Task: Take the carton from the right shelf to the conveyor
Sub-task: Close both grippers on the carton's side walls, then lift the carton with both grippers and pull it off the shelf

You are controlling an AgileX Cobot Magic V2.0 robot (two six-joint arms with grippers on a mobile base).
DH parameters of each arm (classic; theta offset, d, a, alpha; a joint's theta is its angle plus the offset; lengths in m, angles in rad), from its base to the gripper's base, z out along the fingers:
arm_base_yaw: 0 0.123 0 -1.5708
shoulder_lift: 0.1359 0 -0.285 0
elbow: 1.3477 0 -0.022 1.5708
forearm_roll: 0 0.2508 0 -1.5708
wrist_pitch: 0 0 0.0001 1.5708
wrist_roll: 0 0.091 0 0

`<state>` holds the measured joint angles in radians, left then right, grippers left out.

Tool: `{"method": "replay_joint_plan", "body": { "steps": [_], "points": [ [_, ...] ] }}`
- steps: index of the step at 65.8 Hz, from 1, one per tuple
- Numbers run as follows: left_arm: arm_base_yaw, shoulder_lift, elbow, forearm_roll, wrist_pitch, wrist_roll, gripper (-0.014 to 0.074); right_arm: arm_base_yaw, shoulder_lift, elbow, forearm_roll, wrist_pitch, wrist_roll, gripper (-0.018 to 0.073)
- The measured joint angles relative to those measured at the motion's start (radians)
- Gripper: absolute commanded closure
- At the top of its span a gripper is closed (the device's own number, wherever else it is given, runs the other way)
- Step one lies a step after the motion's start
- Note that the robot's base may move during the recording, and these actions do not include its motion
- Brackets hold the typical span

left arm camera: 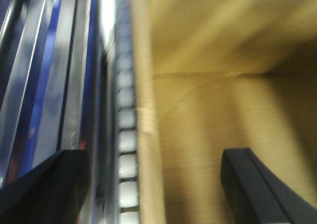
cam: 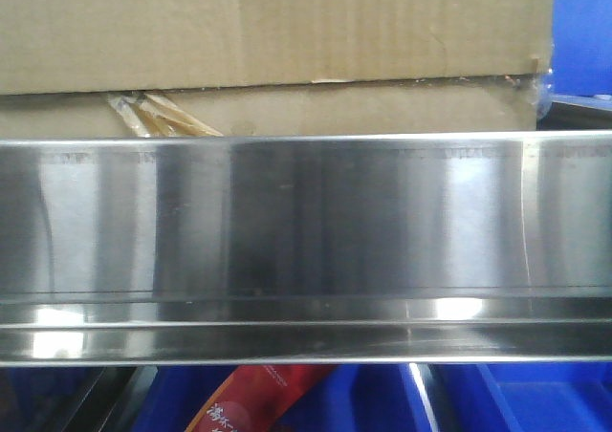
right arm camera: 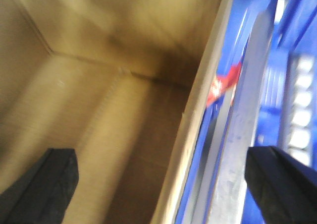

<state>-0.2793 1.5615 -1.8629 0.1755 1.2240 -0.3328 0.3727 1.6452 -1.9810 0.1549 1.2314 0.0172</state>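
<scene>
Behind the steel front rail of the shelf (cam: pixel 306 231) sits the carton (cam: pixel 287 31), its long side running left to right along the rail, open top up. The left gripper (left arm camera: pixel 153 184) is spread wide astride one carton wall, one finger inside and the other over the rollers (left arm camera: pixel 126 144). The right gripper (right arm camera: pixel 163 184) is equally wide and straddles another wall.

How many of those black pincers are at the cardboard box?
2. The left pincer stands open astride a wall of the box; the right pincer stands open astride a wall too.
</scene>
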Motion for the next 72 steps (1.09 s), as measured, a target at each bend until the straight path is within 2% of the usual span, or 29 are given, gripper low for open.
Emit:
{"method": "replay_joint_plan", "body": {
  "steps": [13,20,23,29,33,36,42,50,52,57,72],
  "points": [
    [0.000,0.056,0.000,-0.002,0.004,0.000,0.0151,0.000,0.053,0.000,0.000,0.000,0.000,-0.0002],
    [0.000,0.081,0.000,-0.006,0.004,0.000,0.0151,0.000,0.075,0.000,0.000,0.000,0.000,0.0084],
    [0.000,0.090,0.000,-0.006,0.004,0.000,0.0151,0.000,0.086,0.000,0.000,0.000,0.000,0.0157],
    [0.000,0.098,0.000,-0.006,0.004,0.000,0.0151,0.000,0.097,0.000,0.000,0.000,0.000,0.0382],
    [0.000,0.100,0.000,-0.006,0.004,0.000,0.0154,0.000,0.099,0.000,-0.004,0.000,0.000,0.0578],
    [0.000,0.104,0.000,-0.006,0.004,0.000,0.0170,0.000,0.099,0.000,-0.015,0.000,0.002,0.0655],
    [0.000,0.116,0.000,-0.006,0.004,0.000,0.0302,0.000,0.100,0.000,-0.027,0.008,0.002,0.0620],
    [0.000,0.125,0.000,-0.006,0.004,-0.003,0.0596,0.000,0.100,0.000,-0.032,0.008,0.002,0.0624],
    [0.000,0.125,0.000,0.001,0.004,-0.013,0.0645,0.000,0.100,0.000,-0.033,0.008,0.004,0.0624],
    [0.000,0.125,0.000,0.001,0.004,-0.020,0.0592,0.002,0.100,0.000,-0.033,0.008,0.008,0.0623],
    [0.000,0.125,-0.078,0.007,0.022,-0.024,0.0613,0.002,0.076,0.000,-0.037,0.011,0.009,0.0623]
  ]
}}
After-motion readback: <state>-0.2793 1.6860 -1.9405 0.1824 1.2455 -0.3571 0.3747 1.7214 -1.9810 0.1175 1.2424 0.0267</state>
